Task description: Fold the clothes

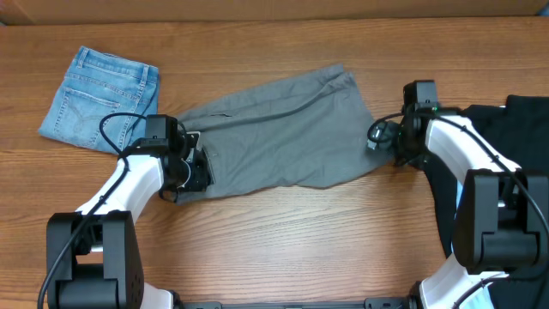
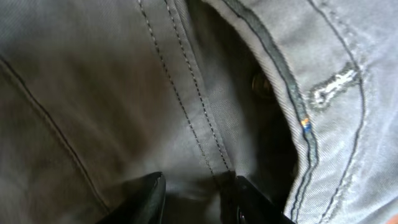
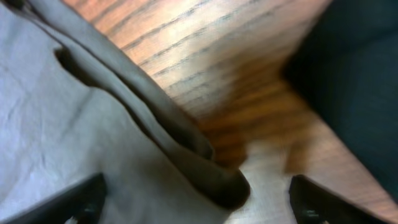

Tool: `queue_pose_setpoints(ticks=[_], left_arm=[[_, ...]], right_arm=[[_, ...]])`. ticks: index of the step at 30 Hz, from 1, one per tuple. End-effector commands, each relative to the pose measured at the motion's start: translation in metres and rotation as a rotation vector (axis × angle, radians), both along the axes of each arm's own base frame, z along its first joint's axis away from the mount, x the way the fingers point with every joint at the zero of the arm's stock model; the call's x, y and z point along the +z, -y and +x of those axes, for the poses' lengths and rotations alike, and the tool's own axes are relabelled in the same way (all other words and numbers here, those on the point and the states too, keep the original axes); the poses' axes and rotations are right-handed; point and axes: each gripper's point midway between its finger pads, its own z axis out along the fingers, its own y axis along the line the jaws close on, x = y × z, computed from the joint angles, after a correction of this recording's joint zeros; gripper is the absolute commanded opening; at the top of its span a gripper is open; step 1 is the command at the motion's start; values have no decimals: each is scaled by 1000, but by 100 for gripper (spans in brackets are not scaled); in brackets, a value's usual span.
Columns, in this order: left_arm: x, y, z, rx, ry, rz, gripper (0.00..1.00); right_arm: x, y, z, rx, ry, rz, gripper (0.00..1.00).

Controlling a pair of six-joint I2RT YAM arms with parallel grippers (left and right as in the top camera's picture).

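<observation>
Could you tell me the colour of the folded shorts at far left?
The denim shorts are light blue, clearest overhead.

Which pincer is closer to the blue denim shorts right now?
Left. The left pincer is on the end of the grey shorts beside the denim shorts; the right pincer is at the opposite end.
</observation>
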Motion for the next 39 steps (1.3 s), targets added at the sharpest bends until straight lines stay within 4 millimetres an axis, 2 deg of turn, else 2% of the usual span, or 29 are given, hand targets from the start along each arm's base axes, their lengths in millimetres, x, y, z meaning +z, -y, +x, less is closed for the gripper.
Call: queue_pose_setpoints(ticks=[1, 3, 4, 6, 9, 12, 15, 17, 18, 20, 24, 26, 29, 33, 36, 39], left_arm=[[-12, -15, -13, 4, -32, 79, 39], [-13, -18, -13, 7, -30, 100, 38], [-13, -20, -13, 11, -31, 112, 38], [-14, -27, -14, 18, -36, 147, 37], [-15, -44, -19, 72, -62, 228, 33], [-12, -57, -19, 121, -77, 249, 33], [-3, -64, -14, 156, -78, 225, 41], [6, -70, -9, 172, -80, 224, 45], [11, -71, -6, 177, -78, 224, 47], [23, -70, 4, 172, -59, 211, 51], [46, -59, 26, 127, 1, 148, 58], [56, -55, 35, 120, 27, 117, 64], [60, -50, 41, 108, 53, 88, 73], [63, -42, 48, 98, 82, 37, 74], [65, -36, 49, 91, 89, 6, 75], [65, -33, 47, 87, 82, -12, 75]], right_arm=[[-12, -11, -5, 10, 10, 69, 66], [-10, -22, -4, 26, 19, 135, 10], [-9, -28, -5, 33, 16, 168, 4], [-4, -36, -11, 41, -6, 216, 4], [2, -37, -35, 31, -97, 225, 4], [11, -31, -71, -50, -234, 191, 4], [24, -23, -108, -136, -363, 144, 4], [32, -17, -120, -169, -397, 106, 40], [35, -14, -121, -170, -390, 94, 51], [40, -7, -114, -177, -338, 70, 61], [55, 4, -78, -207, -182, 84, 70], [64, -3, -50, -157, -68, 151, 68], [78, -23, -9, 18, 123, 233, 64], [92, -36, 28, 128, 300, 212, 58], [88, -39, 44, 150, 350, 166, 59], [68, -38, 51, 124, 322, 164, 66]])
